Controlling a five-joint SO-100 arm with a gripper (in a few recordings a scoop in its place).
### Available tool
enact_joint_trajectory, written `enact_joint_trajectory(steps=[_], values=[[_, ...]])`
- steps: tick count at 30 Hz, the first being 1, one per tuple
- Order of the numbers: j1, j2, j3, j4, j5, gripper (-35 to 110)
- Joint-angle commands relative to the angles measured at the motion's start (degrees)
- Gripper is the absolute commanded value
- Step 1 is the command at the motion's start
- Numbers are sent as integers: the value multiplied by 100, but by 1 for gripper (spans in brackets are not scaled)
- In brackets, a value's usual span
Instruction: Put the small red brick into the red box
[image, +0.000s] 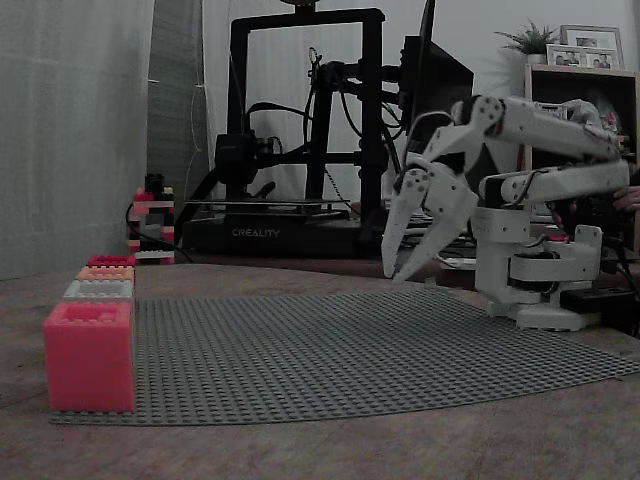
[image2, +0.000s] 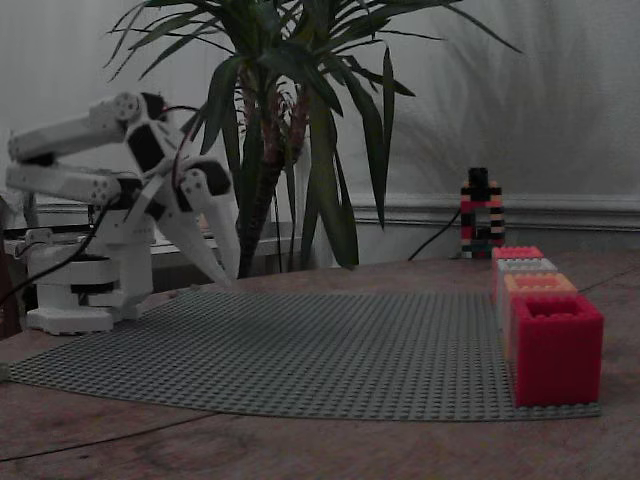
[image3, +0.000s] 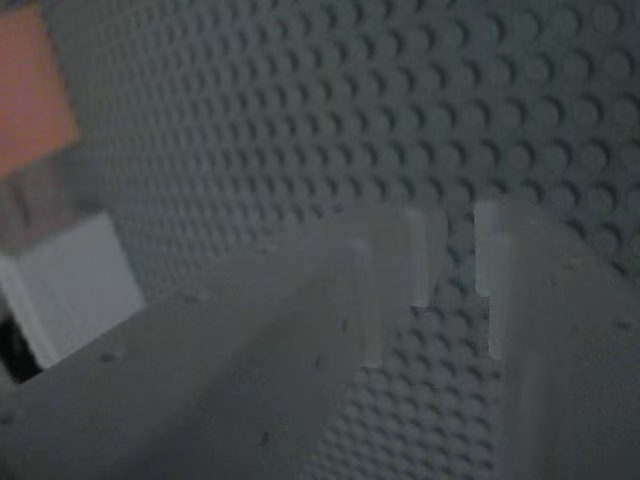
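The red box (image2: 555, 345) is the deep-red one at the end of a row of boxes; in a fixed view it is the nearest, in the other the red box (image: 110, 260) is the farthest. The small red brick is out of view. My white gripper (image: 395, 276) hangs over the grey baseplate (image: 340, 350) near the arm's base, far from the boxes. The gripper (image2: 225, 275) points down at the plate. In the wrist view the gripper (image3: 455, 270) stands open by a narrow gap, with only plate studs between the fingertips.
The row also holds an orange box (image2: 540, 285), a grey box (image2: 527, 266) and a pink-coral box (image: 88, 355). A multicoloured brick tower (image: 150, 225) stands behind the row. A 3D printer (image: 300, 130) and a potted plant (image2: 300, 130) stand beyond the plate.
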Motion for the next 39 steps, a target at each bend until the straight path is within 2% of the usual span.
enact_joint_trajectory(steps=[1, 39], values=[[-290, 712, 255, 229, 0, 0], [-290, 1134, 422, 466, 141, 0]])
